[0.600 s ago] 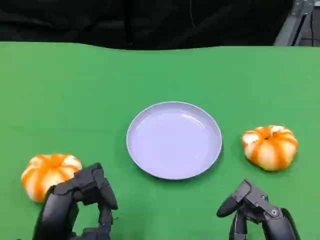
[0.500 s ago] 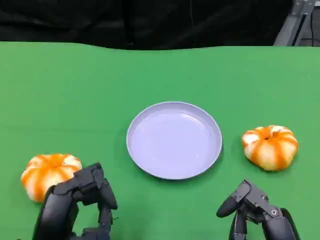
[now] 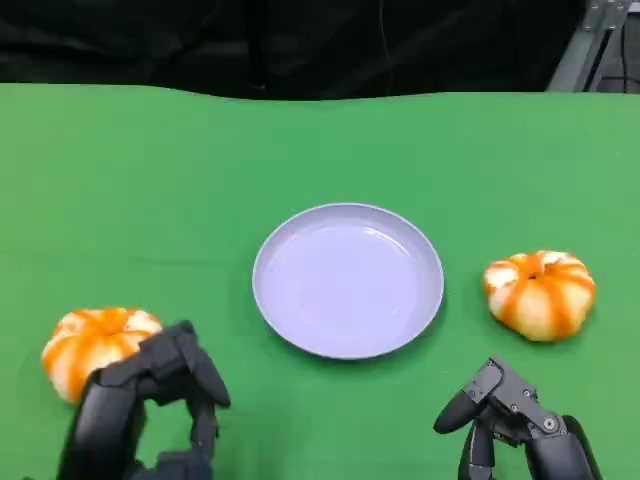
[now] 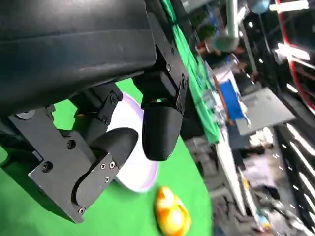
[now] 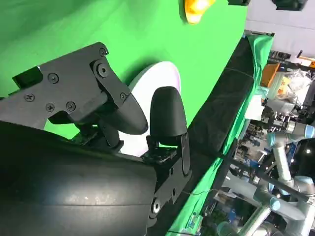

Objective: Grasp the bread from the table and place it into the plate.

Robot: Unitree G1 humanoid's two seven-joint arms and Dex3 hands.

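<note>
An orange-striped bread (image 3: pixel 92 345) is lying at the left of the green table (image 3: pixel 150 190), with the left hand (image 3: pixel 150 405) hovering just beside it, fingers curled apart and holding nothing. The lilac plate (image 3: pixel 348 280) is sitting at centre. A second bread (image 3: pixel 540 293) is resting to its right, apart from the right hand (image 3: pixel 510 420), which is hanging nearly closed and gripping nothing.

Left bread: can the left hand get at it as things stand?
Probably yes. The left hand is right beside the left bread, with nothing between them.
</note>
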